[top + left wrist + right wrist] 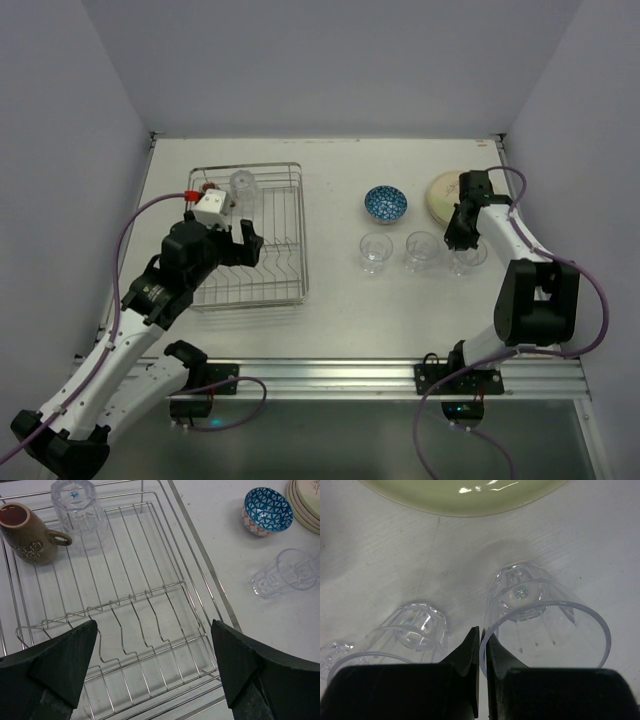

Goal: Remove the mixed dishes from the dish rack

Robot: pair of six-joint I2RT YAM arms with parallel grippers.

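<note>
We are parking a clear glass on the bench (340, 300), with two dishes left in the dish rack (285, 255).

Our right fingers (482, 642) are pinched almost together on the rim of the end glass (547, 615). It stands mouth-up beside a second glass (415, 630) and just short of the plates (465, 495), with the bowl (385, 202) farther left. We judge it best to let go only once the base rests flat, then lift straight up so the rim is not dragged into its neighbour. Our left fingers (153, 630) hang spread wide and empty over the rack's bare prongs. The mug (30, 535) and what looks like an inverted glass (77, 510) stand side by side at its far end, so we should descend on one without nudging the other.
</note>
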